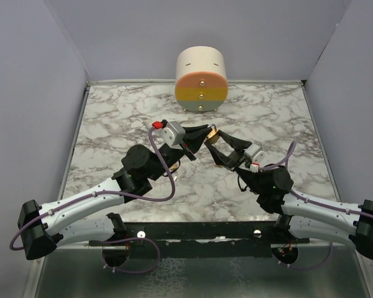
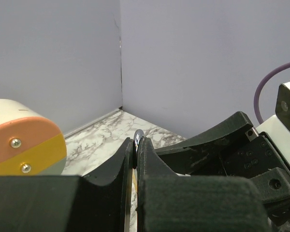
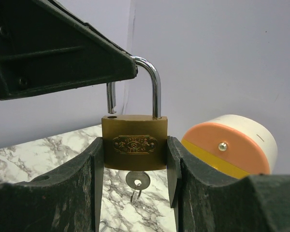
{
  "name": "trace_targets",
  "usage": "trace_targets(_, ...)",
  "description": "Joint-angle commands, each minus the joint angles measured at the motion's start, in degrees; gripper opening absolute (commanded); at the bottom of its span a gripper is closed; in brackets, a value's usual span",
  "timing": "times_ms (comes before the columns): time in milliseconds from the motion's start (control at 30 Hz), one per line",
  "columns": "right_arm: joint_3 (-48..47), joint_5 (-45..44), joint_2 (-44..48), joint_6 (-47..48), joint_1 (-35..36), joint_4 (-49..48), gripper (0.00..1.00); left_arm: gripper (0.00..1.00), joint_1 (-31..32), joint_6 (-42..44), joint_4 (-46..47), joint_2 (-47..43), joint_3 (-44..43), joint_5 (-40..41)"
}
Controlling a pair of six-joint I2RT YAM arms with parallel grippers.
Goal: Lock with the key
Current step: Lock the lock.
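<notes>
The right jaws are clamping the brass padlock (image 3: 134, 142) by its two narrow sides, part open around the body and holding it upright, off the surface (image 3: 34, 154). The key (image 3: 137, 181) is sitting in the keyhole just beneath the body, hanging in the gap between the right jaws. Above them the shackle (image 3: 156, 92) is standing raised. Its long leg is resting in the body and its short leg is hanging free just over its hole. The left jaws are pinching shut on the shackle's bend, with only a sliver of steel showing between them in the left wrist view.

The step in hand is probably seating the shackle. Doing it well is calling for a straight push down along the long leg, with the short leg lined up over its hole first. Any twist is likely to catch the tip on the brass rim. The right jaws should be gripping firmly enough that the body is not sliding downward, and the key below is best left unbumped, ready for turning.
</notes>
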State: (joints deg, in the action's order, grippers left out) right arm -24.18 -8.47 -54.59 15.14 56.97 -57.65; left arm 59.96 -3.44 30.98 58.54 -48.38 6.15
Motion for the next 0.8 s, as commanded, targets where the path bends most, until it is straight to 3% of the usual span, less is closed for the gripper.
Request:
trace_targets(0, -4.47, -2.39, 0.38, 1.54, 0.59, -4.83, 0.01, 0.0, 0.26, -3.26, 0.92, -0.71, 1.85, -0.35)
trace_targets(767, -8.24, -4.24, 1.48, 3.74, 1.62, -6.17, 0.01, 0.0, 0.33, -5.64, 0.92, -0.65, 6.81, -0.02)
